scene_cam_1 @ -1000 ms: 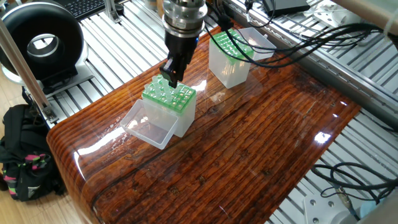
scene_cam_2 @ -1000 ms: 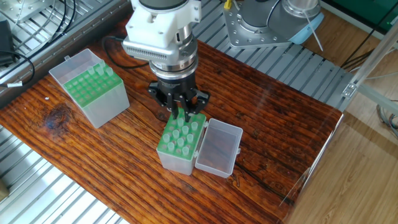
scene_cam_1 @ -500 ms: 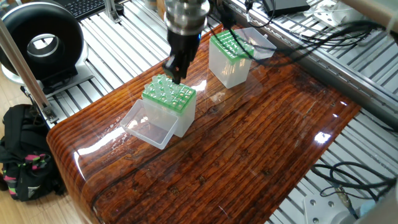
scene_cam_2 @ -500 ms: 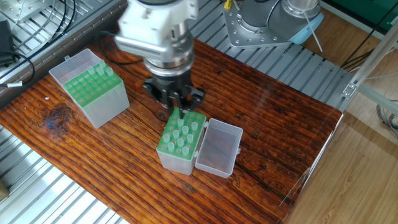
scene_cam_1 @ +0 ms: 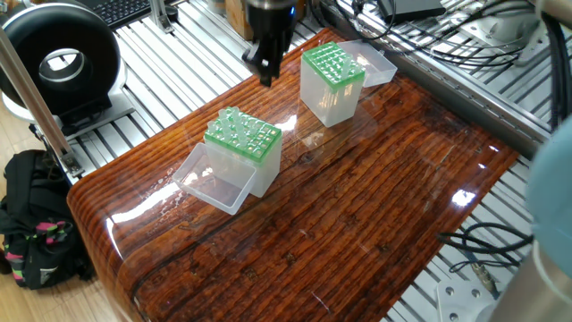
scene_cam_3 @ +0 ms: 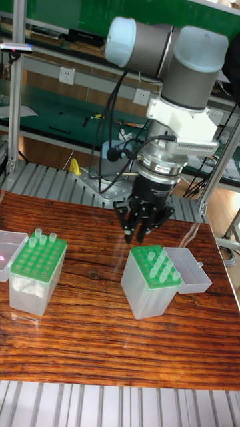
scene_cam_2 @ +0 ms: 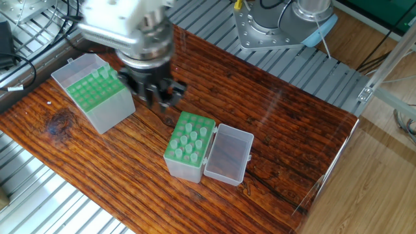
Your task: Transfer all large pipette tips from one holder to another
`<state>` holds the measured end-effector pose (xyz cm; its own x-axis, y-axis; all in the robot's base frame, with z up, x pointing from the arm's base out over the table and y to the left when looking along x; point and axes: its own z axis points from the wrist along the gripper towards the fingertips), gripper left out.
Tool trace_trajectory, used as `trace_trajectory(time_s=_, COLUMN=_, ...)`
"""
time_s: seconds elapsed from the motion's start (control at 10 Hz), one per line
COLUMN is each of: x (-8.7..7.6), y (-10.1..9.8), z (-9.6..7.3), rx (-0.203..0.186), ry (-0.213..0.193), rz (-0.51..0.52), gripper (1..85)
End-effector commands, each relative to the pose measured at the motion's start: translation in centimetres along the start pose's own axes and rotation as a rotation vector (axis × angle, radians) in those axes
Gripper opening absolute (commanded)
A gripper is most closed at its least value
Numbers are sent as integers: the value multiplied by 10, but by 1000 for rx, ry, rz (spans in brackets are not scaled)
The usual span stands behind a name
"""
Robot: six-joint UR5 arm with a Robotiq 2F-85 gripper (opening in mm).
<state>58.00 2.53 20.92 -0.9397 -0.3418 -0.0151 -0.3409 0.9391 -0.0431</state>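
Note:
Two clear holders with green racks stand on the wooden table. The lidded holder [scene_cam_2: 188, 148] [scene_cam_1: 243, 143] [scene_cam_3: 152, 280] carries several large pipette tips [scene_cam_2: 190, 140] [scene_cam_3: 162, 265]. The other holder [scene_cam_2: 97, 90] [scene_cam_1: 330, 79] [scene_cam_3: 37, 265] has a few tips [scene_cam_3: 45, 237] along its far edge. My gripper [scene_cam_2: 158, 101] [scene_cam_1: 267, 73] [scene_cam_3: 135, 233] hangs in the air between the two holders, above the table. Its fingers are partly open with nothing between them. The gripper is motion-blurred in one view.
The lidded holder's open lid [scene_cam_2: 228, 155] lies flat beside it. The other holder's lid [scene_cam_1: 374, 61] also lies open. A round black device [scene_cam_1: 61, 63] stands off the table's end, cables [scene_cam_1: 429, 49] run behind, and the arm's base [scene_cam_2: 279, 23] is at the back.
The gripper has lifted off the rear corner of the lidded holder and moved toward the other holder, fingers still partly open.

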Motion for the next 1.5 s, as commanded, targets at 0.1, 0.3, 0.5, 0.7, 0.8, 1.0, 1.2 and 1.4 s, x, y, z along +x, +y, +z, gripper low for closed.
trace_trajectory(time_s=0.1, x=-15, y=-19, z=5, rx=22, ry=-1, rz=-45, gripper=293)
trace_trajectory(time_s=0.3, x=-26, y=-22, z=13, rx=43, ry=-25, rz=-70, gripper=347)
trace_trajectory(time_s=0.5, x=-23, y=-19, z=21, rx=55, ry=-21, rz=-36, gripper=317)
trace_trajectory(time_s=0.7, x=-21, y=-19, z=21, rx=52, ry=-13, rz=-31, gripper=307)
trace_trajectory(time_s=0.8, x=-16, y=-22, z=20, rx=65, ry=3, rz=-22, gripper=290)
trace_trajectory(time_s=1.0, x=-12, y=-20, z=19, rx=56, ry=16, rz=-11, gripper=193)
trace_trajectory(time_s=1.2, x=-6, y=-24, z=19, rx=69, ry=42, rz=-123, gripper=137)
trace_trajectory(time_s=1.4, x=-20, y=-6, z=19, rx=5, ry=-14, rz=-288, gripper=247)
